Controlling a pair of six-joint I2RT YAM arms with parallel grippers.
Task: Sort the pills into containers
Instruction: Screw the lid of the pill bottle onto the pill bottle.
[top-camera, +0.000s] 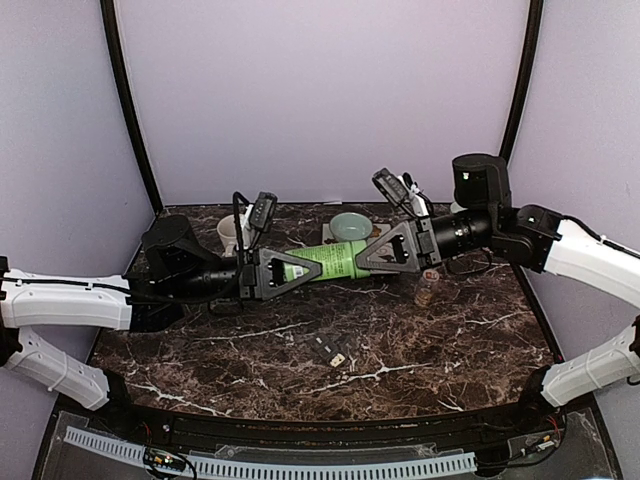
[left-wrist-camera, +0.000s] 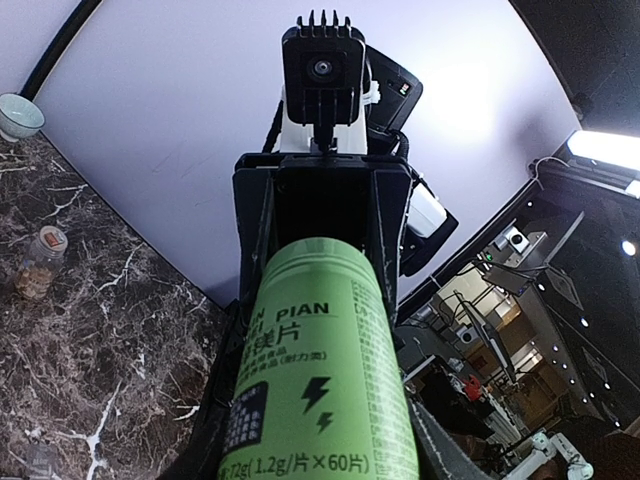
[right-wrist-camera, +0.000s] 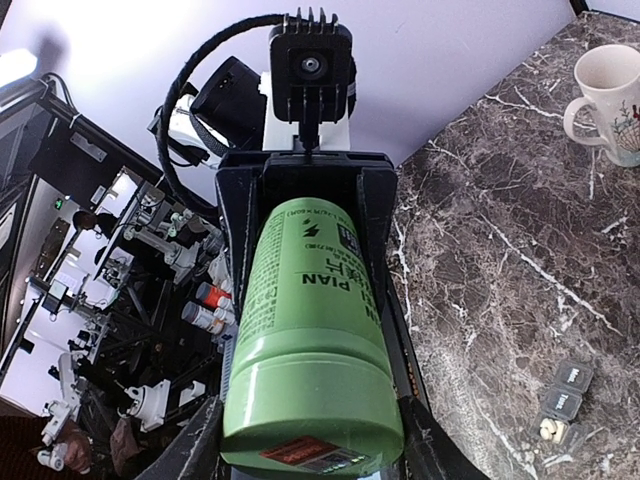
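A green supplement bottle (top-camera: 330, 260) hangs level above the table, held at both ends. My left gripper (top-camera: 290, 272) is shut on its body end (left-wrist-camera: 322, 380). My right gripper (top-camera: 378, 252) is shut on its cap end (right-wrist-camera: 312, 400). The containers (top-camera: 328, 350), a dark grey strip of three compartments, lie on the marble in front of the bottle and also show in the right wrist view (right-wrist-camera: 562, 400). One end compartment is open with a pale piece (right-wrist-camera: 548, 430) inside. No loose pills show on the table.
A small clear jar (top-camera: 427, 290) of tan-brown contents stands under my right gripper and shows in the left wrist view (left-wrist-camera: 40, 262). A cream mug (top-camera: 231, 233) and a pale green bowl (top-camera: 350, 226) stand at the back. The marble table (top-camera: 450, 350) ends at dark side rails.
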